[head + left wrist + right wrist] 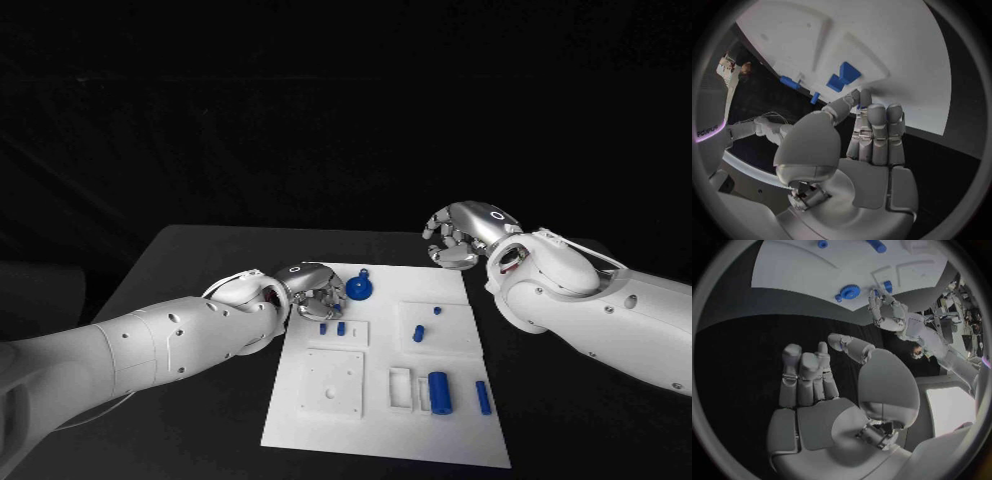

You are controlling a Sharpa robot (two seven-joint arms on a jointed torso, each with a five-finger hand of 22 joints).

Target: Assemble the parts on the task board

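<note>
Nearest the camera, the black table (173, 420) spreads past every edge of the task board (368, 435), with wide bare margins left and right. That white board fills the lower centre of the head view. At its upper left edge the left hand (306, 290) rests, fingers drawn together, a small blue part held between them. Off the board's upper right corner, over dark table, the right hand (464, 235) hovers with fingers curled, empty. A blue gear-shaped part (359, 289) lies beside the left hand; smaller blue parts (441, 392) sit lower right.
</note>
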